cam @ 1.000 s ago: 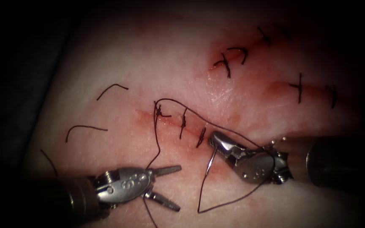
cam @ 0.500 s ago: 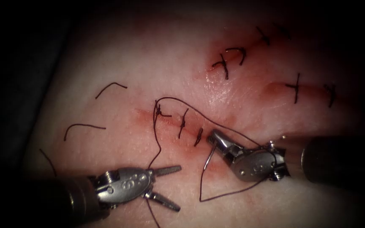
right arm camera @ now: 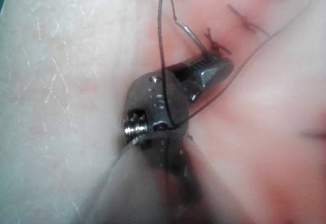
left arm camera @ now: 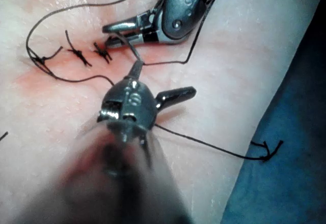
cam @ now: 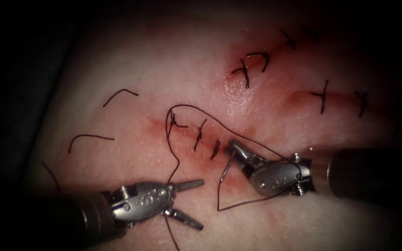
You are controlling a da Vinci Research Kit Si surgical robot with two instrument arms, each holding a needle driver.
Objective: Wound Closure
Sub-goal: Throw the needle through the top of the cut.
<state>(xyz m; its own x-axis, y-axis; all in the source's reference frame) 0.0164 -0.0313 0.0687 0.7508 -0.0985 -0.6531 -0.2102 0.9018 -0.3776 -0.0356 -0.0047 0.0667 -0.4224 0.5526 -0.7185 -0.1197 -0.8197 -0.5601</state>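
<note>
Gripping the needle (cam: 227, 168) near its upper end, the right tool (cam: 232, 149) has its jaws closed at the right end of the cut (cam: 182, 131), just right of the third stitch (cam: 215, 149). From the jaws the needle curves down and to the left over the reddened tissue (cam: 164, 65); whether its tip has entered cannot be told. The thread (cam: 196, 111) arcs from the first stitch (cam: 177, 122) over to the right tool and drapes round its wrist, then loops below the needle. Below the cut, the left tool (cam: 189, 202) lies with jaws spread, holding nothing, though a strand runs down behind its hinge. Cut ends (cam: 119, 95) rest left of the cut
</note>
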